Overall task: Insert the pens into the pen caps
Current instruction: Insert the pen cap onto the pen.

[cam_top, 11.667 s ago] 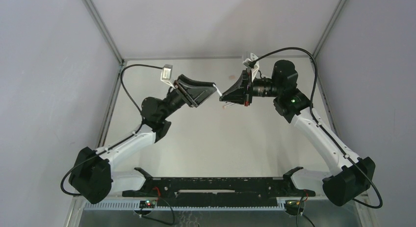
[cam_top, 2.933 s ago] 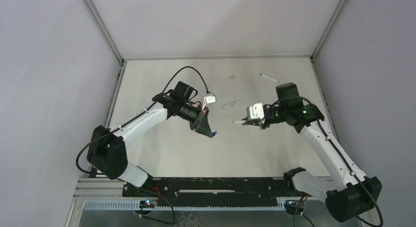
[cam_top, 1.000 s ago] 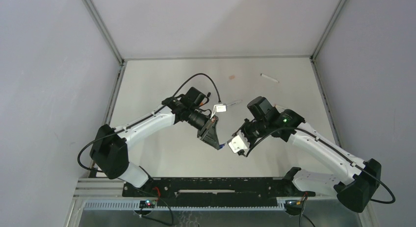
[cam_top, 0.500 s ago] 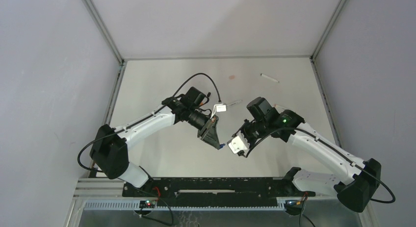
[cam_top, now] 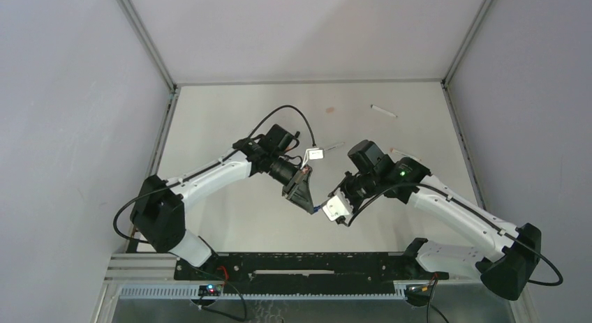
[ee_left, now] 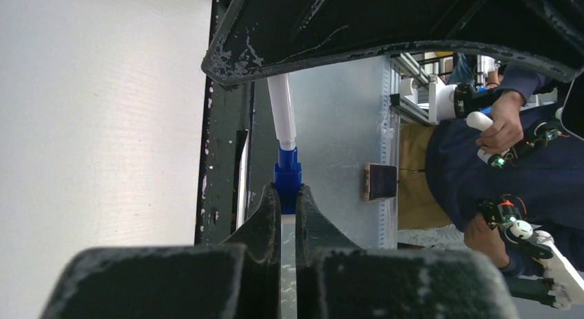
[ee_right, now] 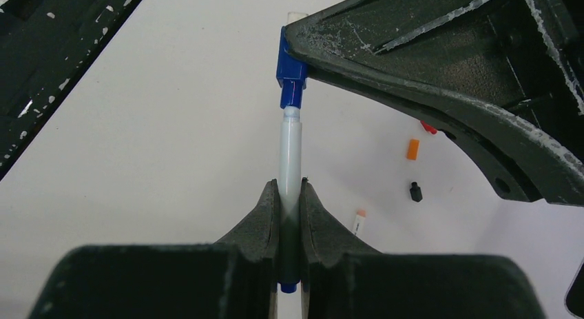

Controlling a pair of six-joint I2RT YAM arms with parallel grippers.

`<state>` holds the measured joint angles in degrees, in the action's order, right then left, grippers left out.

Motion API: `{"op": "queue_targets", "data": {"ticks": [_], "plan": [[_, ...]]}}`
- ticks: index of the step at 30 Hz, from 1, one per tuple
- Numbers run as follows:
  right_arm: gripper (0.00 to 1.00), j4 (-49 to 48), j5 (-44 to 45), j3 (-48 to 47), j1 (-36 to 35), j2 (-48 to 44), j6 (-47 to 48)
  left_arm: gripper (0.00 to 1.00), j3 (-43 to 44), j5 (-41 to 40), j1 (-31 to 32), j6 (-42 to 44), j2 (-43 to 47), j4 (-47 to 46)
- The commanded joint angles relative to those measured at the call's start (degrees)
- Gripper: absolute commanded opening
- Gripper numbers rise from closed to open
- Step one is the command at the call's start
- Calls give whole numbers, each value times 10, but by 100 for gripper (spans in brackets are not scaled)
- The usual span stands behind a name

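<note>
A robotics lab: 2 arms (cam_top: 209,180) on a table (cam_top: 230,114) inside grey enclosure walls (cam_top: 70,128); an operator (ee_left: 468,167) grips control handles (ee_left: 478,120).

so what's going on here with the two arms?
The left gripper is clamped on a blue cap, the right gripper on a white pen. They're lined up end to end above the table, pen tip at the cap's mouth; can't tell if it's seated. An orange cap and a black cap lie loose on the table.
</note>
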<state>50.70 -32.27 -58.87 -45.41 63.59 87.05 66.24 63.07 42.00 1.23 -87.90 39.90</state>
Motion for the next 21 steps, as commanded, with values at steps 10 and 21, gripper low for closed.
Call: {"op": "queue_targets", "data": {"ticks": [10, 21], "plan": [[0, -29, -56, 1, -23, 6, -63, 0, 31, -1, 3, -49, -16, -43], [0, -55, -98, 9, -25, 12, -114, 2, 35, -15, 0, -83, -29, -72]]}}
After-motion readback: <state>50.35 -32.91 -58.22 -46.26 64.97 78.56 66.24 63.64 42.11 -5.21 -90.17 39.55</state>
